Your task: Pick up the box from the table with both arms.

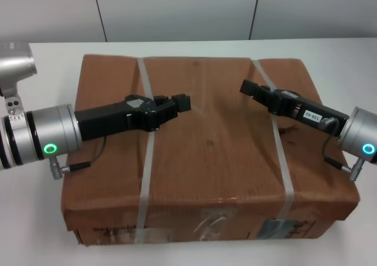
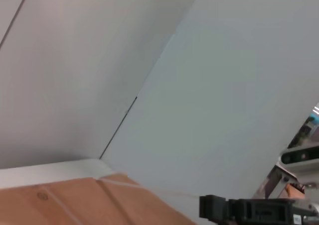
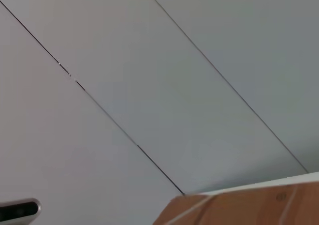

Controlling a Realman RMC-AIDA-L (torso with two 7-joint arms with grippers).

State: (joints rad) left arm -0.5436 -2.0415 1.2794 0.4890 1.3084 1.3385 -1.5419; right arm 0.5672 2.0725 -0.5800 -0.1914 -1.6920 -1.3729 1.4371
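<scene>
The large flat brown cardboard box [image 1: 212, 148] lies on the white table [image 1: 35, 219], with two whitish straps [image 1: 147, 154] across it and labels and tape on its near side. My left gripper [image 1: 179, 104] hovers over the box's top, left of centre, pointing right. My right gripper [image 1: 247, 87] hovers over the top right part, pointing left. Each holds one of the straps. The left wrist view shows a far corner of the box [image 2: 75, 205] and the right gripper [image 2: 214, 208] farther off. The right wrist view shows another box corner [image 3: 239, 207].
A grey panelled wall [image 1: 177, 10] stands right behind the table's far edge. White tabletop shows on both sides of the box and behind it. The box's near side is close to the table's front edge.
</scene>
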